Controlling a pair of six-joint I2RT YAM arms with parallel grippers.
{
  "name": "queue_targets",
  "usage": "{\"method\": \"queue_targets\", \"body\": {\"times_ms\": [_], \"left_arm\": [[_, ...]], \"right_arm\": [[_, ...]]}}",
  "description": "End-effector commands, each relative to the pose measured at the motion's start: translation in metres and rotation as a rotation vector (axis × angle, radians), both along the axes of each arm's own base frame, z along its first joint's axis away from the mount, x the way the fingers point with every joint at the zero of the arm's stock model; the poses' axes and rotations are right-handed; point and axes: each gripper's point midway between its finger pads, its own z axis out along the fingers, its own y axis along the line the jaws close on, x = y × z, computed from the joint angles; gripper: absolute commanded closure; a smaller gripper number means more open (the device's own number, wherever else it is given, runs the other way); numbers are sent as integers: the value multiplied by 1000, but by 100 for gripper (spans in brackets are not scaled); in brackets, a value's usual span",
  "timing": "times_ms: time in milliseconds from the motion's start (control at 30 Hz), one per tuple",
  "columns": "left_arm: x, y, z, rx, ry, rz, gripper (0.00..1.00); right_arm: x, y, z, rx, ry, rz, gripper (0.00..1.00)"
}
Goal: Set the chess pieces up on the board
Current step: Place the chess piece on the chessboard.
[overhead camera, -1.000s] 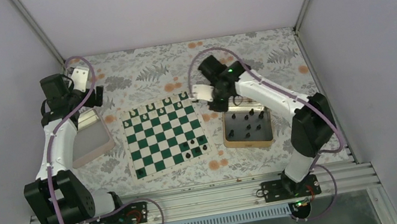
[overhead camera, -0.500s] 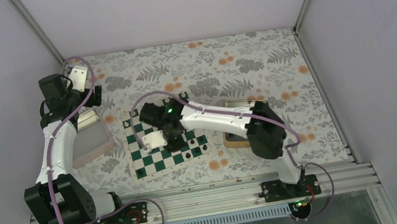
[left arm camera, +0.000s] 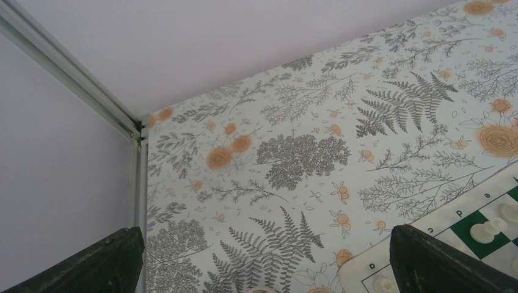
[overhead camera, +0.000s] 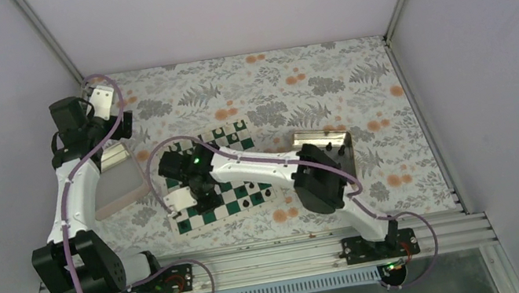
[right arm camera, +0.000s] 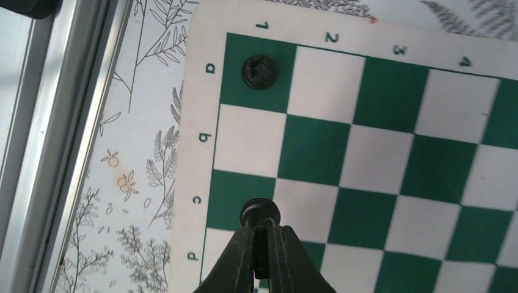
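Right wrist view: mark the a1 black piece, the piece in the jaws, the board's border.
black piece on a1 (right arm camera: 259, 71), right wrist view, its top.
held black piece (right arm camera: 260, 211), right wrist view, its head.
board border (right arm camera: 204, 104), right wrist view, bare cream strip.

We read print only on the pale cream border of the board. In the right wrist view the numerals 1, 2, 3 and 4 run along the border at 12 o'clock, one above each column of squares, turned sideways. Down the border at 9 o'clock stand the small letters a, b, c and d, one per row. The c sits at 9 o'clock of the black chess piece pinched in the right pincer. In the left wrist view that border, at 4 o'clock, shows a small e; its neighbours are too blurred.
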Motion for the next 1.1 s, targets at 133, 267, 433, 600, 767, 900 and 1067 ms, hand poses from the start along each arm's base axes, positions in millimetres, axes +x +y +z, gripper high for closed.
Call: {"method": "queue_targets", "body": {"times_ms": [133, 267, 433, 600, 767, 900, 1067], "left_arm": [[-2, -1, 14, 10, -43, -11, 0], [-3, -2, 14, 9, -44, -18, 0], [-4, -3, 14, 8, -43, -22, 0], [-4, -4, 15, 4, -44, -29, 0], [-4, -5, 14, 1, -43, -33, 0], [-4, -6, 14, -3, -43, -39, 0], [-4, -7, 15, -4, -43, -42, 0]], "right_arm": [[-21, 24, -10, 12, 37, 81, 96], [-24, 26, -13, 9, 37, 99, 96], [-28, 26, -21, -9, 41, 112, 96], [-29, 26, -26, -13, 45, 119, 96], [-27, 26, -32, -16, 39, 118, 96], [-27, 27, -35, -17, 40, 118, 96], [-26, 26, -36, -17, 36, 114, 96]]}}
